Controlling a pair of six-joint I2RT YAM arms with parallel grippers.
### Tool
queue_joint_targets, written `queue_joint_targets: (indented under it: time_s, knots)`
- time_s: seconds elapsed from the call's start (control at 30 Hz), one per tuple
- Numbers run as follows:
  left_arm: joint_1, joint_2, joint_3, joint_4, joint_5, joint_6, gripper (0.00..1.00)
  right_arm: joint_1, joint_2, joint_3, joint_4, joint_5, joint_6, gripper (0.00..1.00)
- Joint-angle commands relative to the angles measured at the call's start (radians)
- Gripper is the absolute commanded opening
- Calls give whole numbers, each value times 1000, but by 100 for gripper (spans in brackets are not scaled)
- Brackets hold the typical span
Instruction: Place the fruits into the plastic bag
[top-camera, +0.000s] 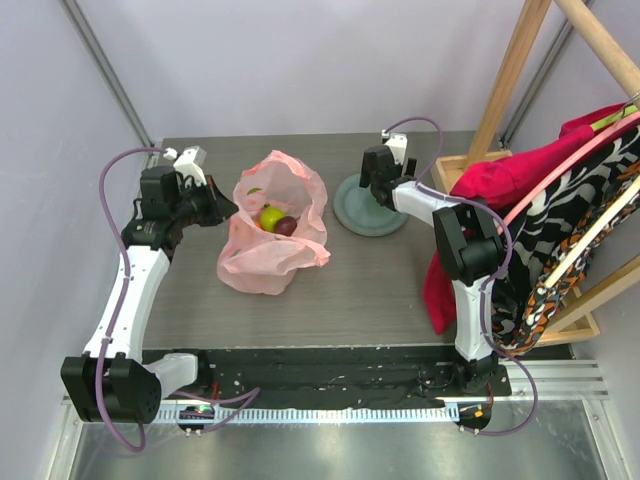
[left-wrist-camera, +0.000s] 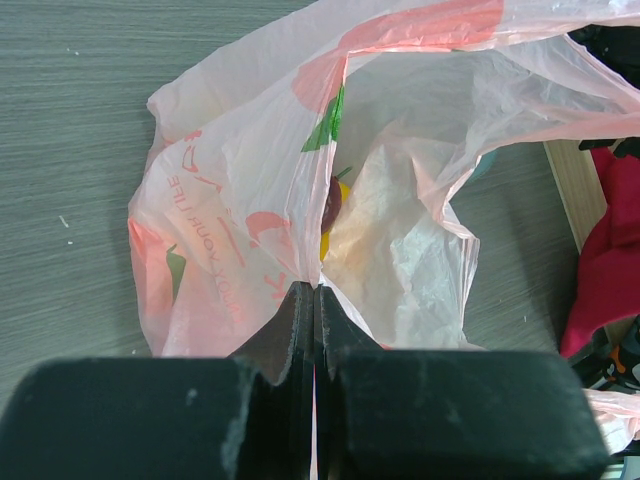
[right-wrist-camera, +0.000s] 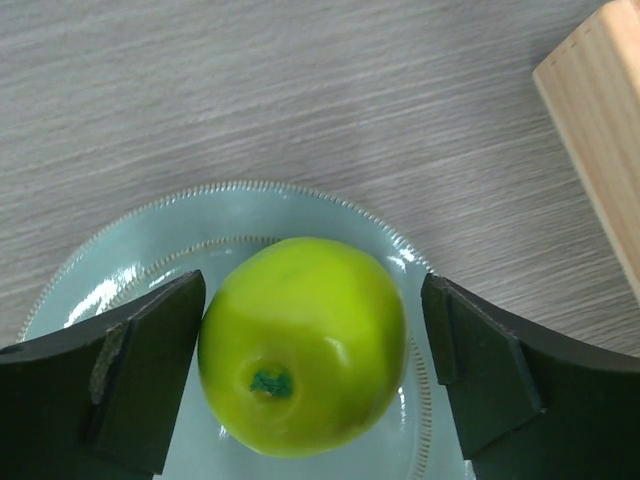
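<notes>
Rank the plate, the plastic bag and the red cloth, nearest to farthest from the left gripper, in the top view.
1. plastic bag: clamped in the left gripper.
2. plate: further right, mid-table.
3. red cloth: far right edge.

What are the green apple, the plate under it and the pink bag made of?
Green apple: probably plastic, glossy with an even shine.
Plate: looks like glazed ceramic, pale blue-grey, beaded rim, bright reflections.
Pink bag: thin crinkly plastic film, see-through.
</notes>
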Motion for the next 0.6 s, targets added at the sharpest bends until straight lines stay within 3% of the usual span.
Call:
queue_joint_targets:
  time_s: [0.0,0.03,0.07,0.27,0.47,0.57]
  knots:
    - [3,-6,11,18,4,-2,0,-13,2,5,12,-41,28,94]
    - [3,-7,11,20,3,-2,0,-11,-1,-3,21,-47,26,89]
    - [3,-7,11,20,3,-2,0,-11,-13,-17,24,-61,29,75]
    - [3,-7,11,18,3,-2,0,-10,-125,-173,244,-202,28,40]
    - [3,-6,12,17,4,-1,0,1,-346,-487,634,-389,93,21]
    - [3,-6,12,17,6,-1,0,1,-433,-590,848,-511,217,21]
